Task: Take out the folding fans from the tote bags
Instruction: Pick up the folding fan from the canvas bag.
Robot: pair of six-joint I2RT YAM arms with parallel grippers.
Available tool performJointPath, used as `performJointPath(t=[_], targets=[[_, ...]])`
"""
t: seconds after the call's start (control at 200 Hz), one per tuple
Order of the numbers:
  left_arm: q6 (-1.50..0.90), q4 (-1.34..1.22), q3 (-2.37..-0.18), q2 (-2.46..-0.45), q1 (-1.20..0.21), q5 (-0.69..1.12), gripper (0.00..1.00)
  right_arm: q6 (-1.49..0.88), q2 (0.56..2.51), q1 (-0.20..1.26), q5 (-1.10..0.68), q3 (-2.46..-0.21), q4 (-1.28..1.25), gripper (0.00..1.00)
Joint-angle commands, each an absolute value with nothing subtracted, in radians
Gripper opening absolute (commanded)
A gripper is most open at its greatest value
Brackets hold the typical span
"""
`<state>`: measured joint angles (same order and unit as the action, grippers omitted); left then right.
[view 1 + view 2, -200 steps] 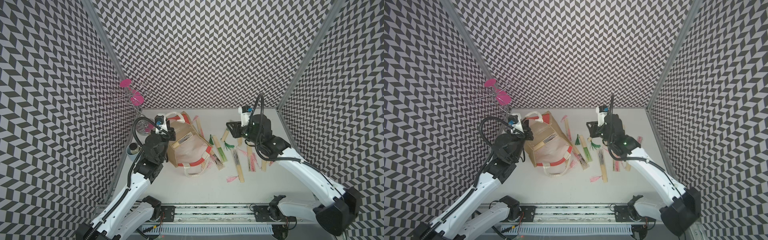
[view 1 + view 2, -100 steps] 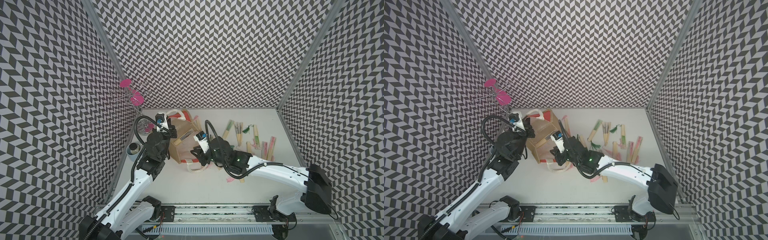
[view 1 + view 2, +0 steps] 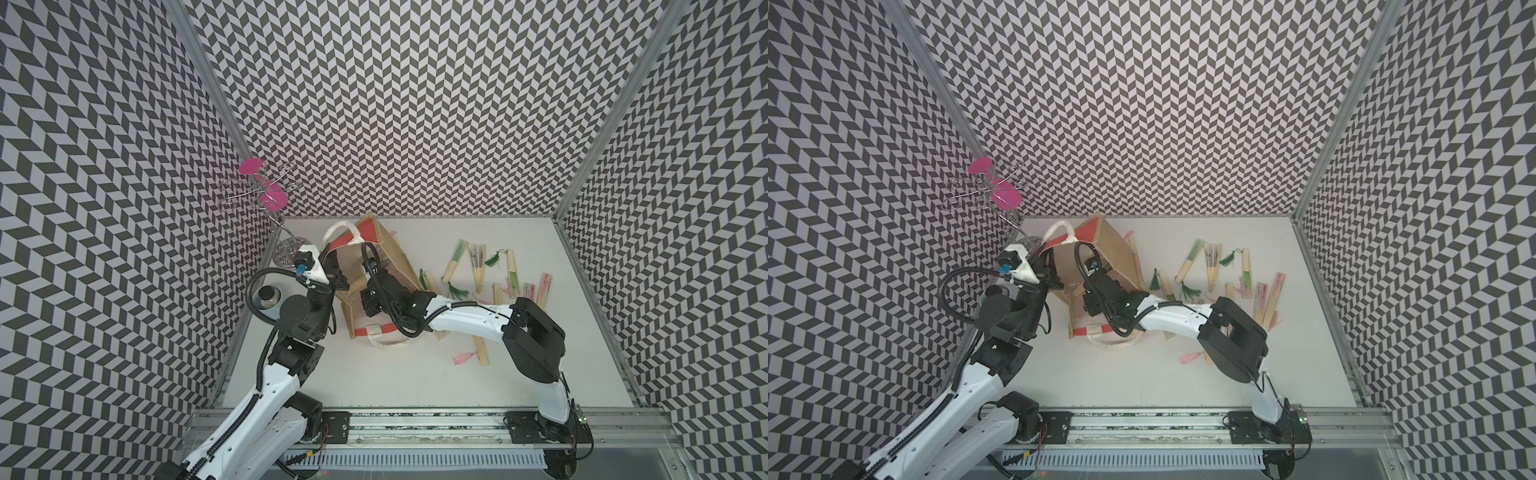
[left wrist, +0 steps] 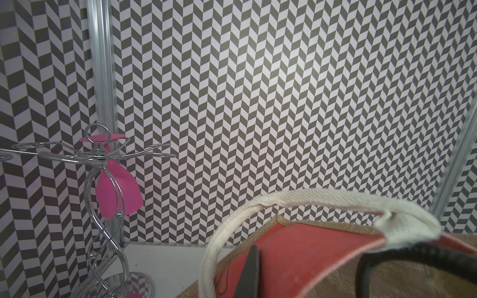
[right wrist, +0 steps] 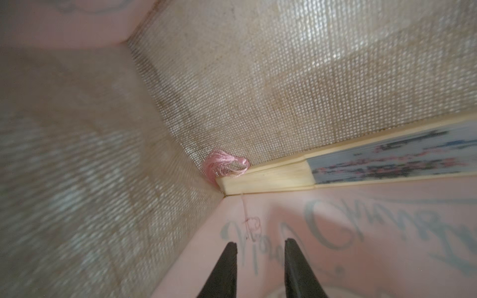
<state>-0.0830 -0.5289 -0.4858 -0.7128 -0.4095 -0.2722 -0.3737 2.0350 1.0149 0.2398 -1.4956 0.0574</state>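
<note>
The desk (image 3: 415, 386) has the bag (image 3: 392, 251) tipped over around 10 o'clock, loose fans (image 3: 453, 259) out at 2. Left fingers (image 4: 251, 273) pinch its rim; right fingers (image 5: 224, 268) — narrow gap, empty — face a fan (image 5: 271, 178) wedged in the bag's inside corner. Light stiff bamboo, delicate paper — I'd grab the bare sticks. Cursive on the pink panel (image 5: 361, 245): unreadable.

A swirled chrome wire stand (image 3: 279, 227) rises at ten o'clock on the white tabletop (image 3: 374, 386), with a pink plastic glass (image 3: 276, 200) hanging upside down from its arms. Near its base, at nine o'clock, sits a light blue cup with a black-capped jar in it.
</note>
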Motion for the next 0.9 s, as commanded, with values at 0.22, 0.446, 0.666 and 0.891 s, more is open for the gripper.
performJointPath(t=[0.22,0.446,0.666,0.891], targets=[[-0.132,-0.859,-0.298,-0.431,-0.405,-0.111,0.0,-0.56,2.03,0.881,0.15,-1.526,-0.138,0.5],[-0.153,-0.913,-0.201,-0.28,-0.405,0.091,0.0,-0.553,1.951,0.83,0.07,-1.422,-0.389,0.57],[-0.184,-0.901,-0.176,-0.166,-0.405,0.232,0.0,-0.633,1.956,0.759,0.021,-1.428,-0.462,0.62],[-0.153,-0.816,-0.296,-0.233,-0.407,0.606,0.0,-0.702,1.972,0.717,-0.044,-1.449,-0.627,0.59]])
